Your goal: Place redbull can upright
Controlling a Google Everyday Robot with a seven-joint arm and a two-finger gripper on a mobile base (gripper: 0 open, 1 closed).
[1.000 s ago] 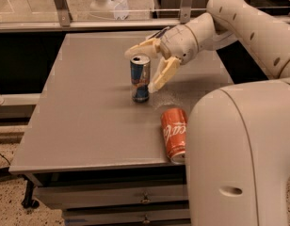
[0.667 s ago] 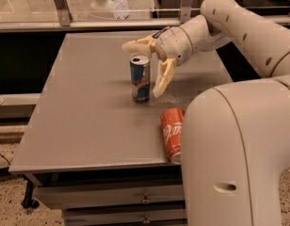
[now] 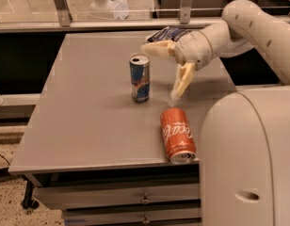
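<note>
Blue redbull can point(image 3: 140, 78) upright on tbl point(image 3: 88, 107); fingers point(image 3: 183, 79) spread, just beside.

White "Coca-Cola" script marks the red can point(image 3: 178, 134) lying near the pincer point(image 3: 160, 71).

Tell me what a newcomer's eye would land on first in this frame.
The redbull can stands upright near the middle of the grey table. Just to its right the gripper hangs with its fingers spread open, not clamped on the can. Nearer the front edge an orange-red soda can lies on its side.
</note>
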